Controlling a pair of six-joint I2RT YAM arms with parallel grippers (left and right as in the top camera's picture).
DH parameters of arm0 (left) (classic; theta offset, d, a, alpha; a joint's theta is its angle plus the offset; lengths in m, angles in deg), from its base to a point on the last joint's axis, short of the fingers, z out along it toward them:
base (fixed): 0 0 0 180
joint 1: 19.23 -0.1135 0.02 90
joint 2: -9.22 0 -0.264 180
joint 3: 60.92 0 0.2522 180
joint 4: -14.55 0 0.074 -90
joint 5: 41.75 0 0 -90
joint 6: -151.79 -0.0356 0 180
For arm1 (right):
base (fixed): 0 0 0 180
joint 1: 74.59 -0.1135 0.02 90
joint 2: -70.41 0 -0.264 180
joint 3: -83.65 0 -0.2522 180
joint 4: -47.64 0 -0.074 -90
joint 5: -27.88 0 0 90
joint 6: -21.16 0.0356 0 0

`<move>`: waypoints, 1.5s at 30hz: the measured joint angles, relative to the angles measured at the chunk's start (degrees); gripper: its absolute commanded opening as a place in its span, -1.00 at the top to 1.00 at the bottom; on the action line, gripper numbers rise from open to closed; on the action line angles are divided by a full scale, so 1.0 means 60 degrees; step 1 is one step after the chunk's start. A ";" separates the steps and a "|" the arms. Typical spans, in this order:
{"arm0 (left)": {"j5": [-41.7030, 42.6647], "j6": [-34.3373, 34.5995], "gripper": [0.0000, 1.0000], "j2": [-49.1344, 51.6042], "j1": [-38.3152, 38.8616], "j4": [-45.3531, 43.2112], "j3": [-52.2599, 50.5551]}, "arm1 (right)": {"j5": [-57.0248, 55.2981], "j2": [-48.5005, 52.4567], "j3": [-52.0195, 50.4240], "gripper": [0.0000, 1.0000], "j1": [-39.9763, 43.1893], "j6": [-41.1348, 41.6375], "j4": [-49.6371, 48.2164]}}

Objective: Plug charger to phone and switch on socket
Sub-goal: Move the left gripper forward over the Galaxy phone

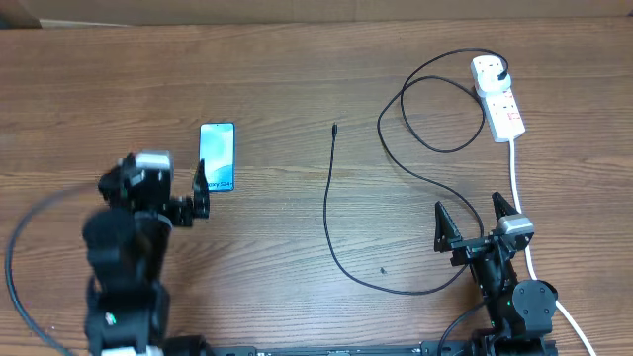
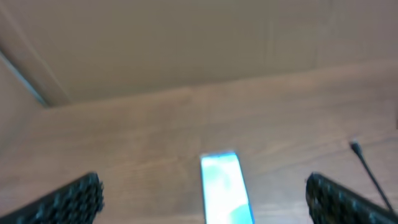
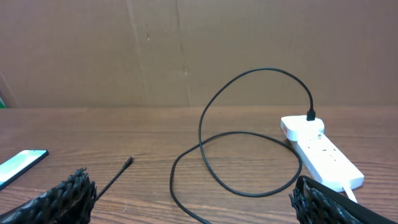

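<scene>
The phone (image 1: 218,155) lies flat left of centre, its light blue screen up. My left gripper (image 1: 201,193) hovers open just in front of it. In the blurred left wrist view the phone (image 2: 225,186) sits between the spread fingers (image 2: 68,202). The charger (image 1: 330,213) runs from its free tip (image 1: 335,128) in a long curve and loop to its black plug (image 1: 502,74), which sits in the white socket (image 1: 497,99) at the back right. My right gripper (image 1: 473,220) stands open and empty near the front right. The cable loop (image 3: 249,193) and the socket (image 3: 320,152) lie ahead of it.
The socket's thick white cord (image 1: 519,188) runs forward past my right arm to the table's front edge. A cardboard wall (image 3: 186,50) closes off the back of the wooden table (image 1: 267,237). The charger tip (image 2: 356,148) lies to the right of the phone.
</scene>
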 measured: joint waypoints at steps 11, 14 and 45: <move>0.0452 0.1082 -1.00 0.5581 0.0000 0.5184 0.6532 | 0.0004 0.0000 0.0000 -1.00 0.0000 0.0000 0.0015; 0.0627 0.1479 -0.99 0.6298 0.0000 0.5388 0.7155 | 0.0000 0.0000 0.0000 -1.00 0.0000 0.0000 0.0007; -0.1300 0.4000 -0.97 1.0998 0.1370 0.5064 0.7359 | 0.0000 0.0000 0.0000 -1.00 0.0000 0.0000 0.0011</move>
